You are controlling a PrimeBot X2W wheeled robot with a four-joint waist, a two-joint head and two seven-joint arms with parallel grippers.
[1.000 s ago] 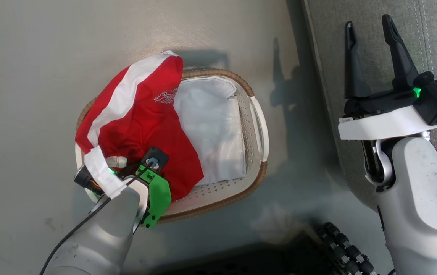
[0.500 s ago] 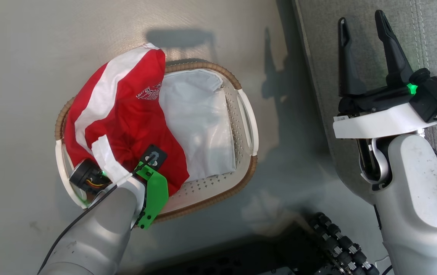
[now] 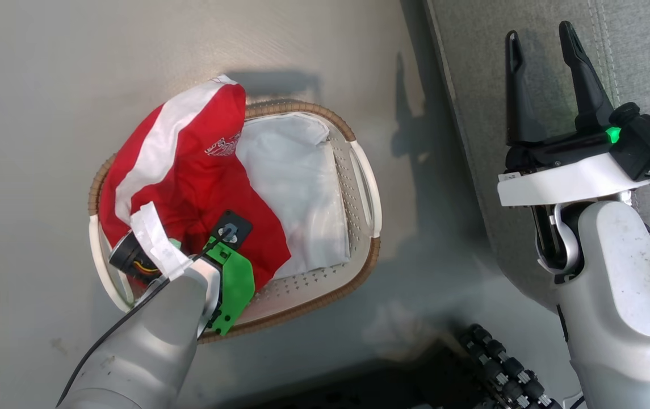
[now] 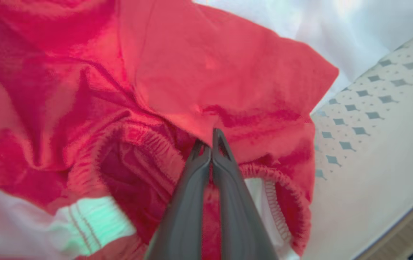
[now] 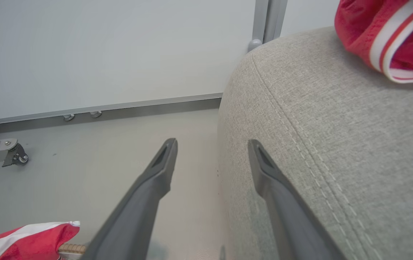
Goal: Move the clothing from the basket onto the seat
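The left end effector (image 4: 210, 144) is seen with its two dark fingers pressed together, having just been closed from a wide stance. A fold of the clothing (image 4: 228, 72) is clamped between the tips, close to the elastic waistband, and puckers in the red fabric are drawn toward them. The garment is spread over the left half of the basket (image 3: 369, 193), its white-striped end draped over the woven rim, and the white liner (image 3: 302, 187) is left bare beside it. The basket is stood on the floor (image 3: 46, 85), near the seat (image 3: 642, 45). The right end effector (image 3: 539, 34) is held over the seat's edge with fingers wide apart and nothing between them. Another red piece (image 5: 390, 36) is already laid on the seat. With the grip now made, the grasping step is judged done. A lift and a carry across to the seat are called for next. How many layers are caught cannot be told.
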